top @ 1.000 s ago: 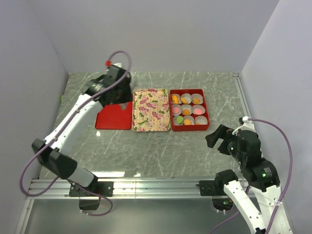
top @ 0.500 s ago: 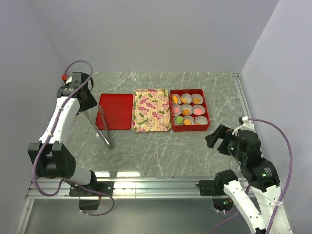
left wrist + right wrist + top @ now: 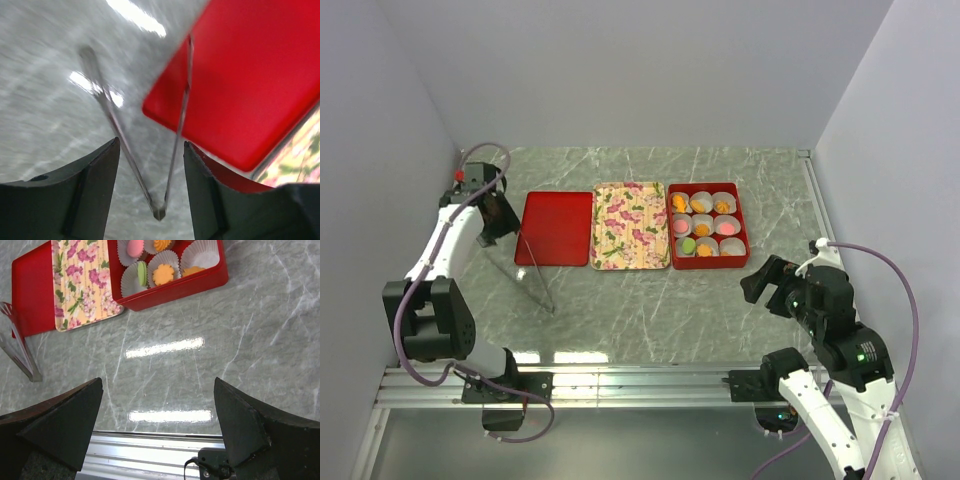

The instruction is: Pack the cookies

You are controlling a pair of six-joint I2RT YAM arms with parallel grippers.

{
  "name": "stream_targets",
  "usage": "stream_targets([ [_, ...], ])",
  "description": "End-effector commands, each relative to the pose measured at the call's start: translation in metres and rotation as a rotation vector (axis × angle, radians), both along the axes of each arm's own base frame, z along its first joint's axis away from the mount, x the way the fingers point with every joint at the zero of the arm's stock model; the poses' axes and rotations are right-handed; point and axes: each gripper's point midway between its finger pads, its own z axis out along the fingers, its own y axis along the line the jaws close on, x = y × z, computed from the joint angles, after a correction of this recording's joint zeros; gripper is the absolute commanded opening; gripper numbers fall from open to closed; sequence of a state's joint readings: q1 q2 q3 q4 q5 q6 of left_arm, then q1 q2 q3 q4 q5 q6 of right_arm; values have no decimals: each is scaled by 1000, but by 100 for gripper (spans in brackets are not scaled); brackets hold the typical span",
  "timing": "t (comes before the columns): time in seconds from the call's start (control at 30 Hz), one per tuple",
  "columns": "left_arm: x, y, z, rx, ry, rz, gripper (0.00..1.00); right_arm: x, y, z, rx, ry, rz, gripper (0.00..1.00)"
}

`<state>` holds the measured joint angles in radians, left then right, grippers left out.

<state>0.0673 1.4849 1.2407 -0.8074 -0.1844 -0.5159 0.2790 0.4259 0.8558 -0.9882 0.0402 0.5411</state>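
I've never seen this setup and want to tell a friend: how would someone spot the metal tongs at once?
On the grey marble table, find the plain flat red lid at the left end of the row. By its left edge, running toward the near side, hang the thin silver metal tongs in my left gripper, the only slender, shiny, V-shaped thing there.

My left gripper holds tongs; on the marbled table point(image 3: 650, 310) lie a red lid point(image 3: 555, 228), a floral tray point(image 3: 631, 225) and a red box point(image 3: 709, 263).

Left of centre on grey marble table point(image 3: 650, 310), flat red lid point(image 3: 555, 228) just beside floral cream tray point(image 3: 631, 225) on its right, metal tongs point(image 3: 533, 272) held splayed open at lid's lower-left edge.
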Motion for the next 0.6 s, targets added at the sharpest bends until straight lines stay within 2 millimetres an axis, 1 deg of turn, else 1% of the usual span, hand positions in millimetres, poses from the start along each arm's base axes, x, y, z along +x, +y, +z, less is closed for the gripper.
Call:
stream_targets([
  [0.0, 11, -55, 9, -112, -96, -168, 60, 7, 1, 1, -6, -11, 1, 98],
  [0.03, 17, -66, 13, -120, -123, -205, 60, 7, 1, 1, -6, -12, 0, 98],
  [0.07, 20, -76, 12, -123, -123, -234, 60, 7, 1, 1, -5, -12, -1, 98],
  [0.1, 21, -91, 11, -128, -121, -272, 60, 7, 1, 1, -5, -11, 1, 98],
  [0.13, 25, -99, 11, -142, -127, -285, 60, 7, 2, 1, -6, -9, 1, 98],
  [0.2, 30, -108, -2, -160, -96, -294, 59, 8, 1, 0, -9, -4, -1, 98],
  [0.23, 31, -110, -6, -167, -83, -285, 58, 8, 1, 0, -9, -2, -2, 98],
  [0.27, 32, -111, -19, -168, -43, -280, 57, 7, 0, 0, -11, -3, -5, 98],
  [0.33, 32, -107, -31, -146, -6, -250, 56, 8, 0, 1, -9, -7, -10, 98],
  [0.37, 31, -105, -42, -139, 27, -241, 55, 7, -1, 1, -11, -8, -15, 98],
  [0.43, 31, -104, -53, -135, 57, -237, 55, 7, -1, 2, -7, -14, -18, 98],
  [0.47, 30, -105, -62, -137, 81, -239, 55, 7, -1, 1, -8, -12, -18, 98],
  [0.53, 30, -105, -70, -134, 107, -238, 54, 7, -1, 2, -8, -12, -16, 98],
  [0.57, 30, -103, -77, -127, 129, -233, 54, 7, -1, 2, -8, -10, -16, 98],
])
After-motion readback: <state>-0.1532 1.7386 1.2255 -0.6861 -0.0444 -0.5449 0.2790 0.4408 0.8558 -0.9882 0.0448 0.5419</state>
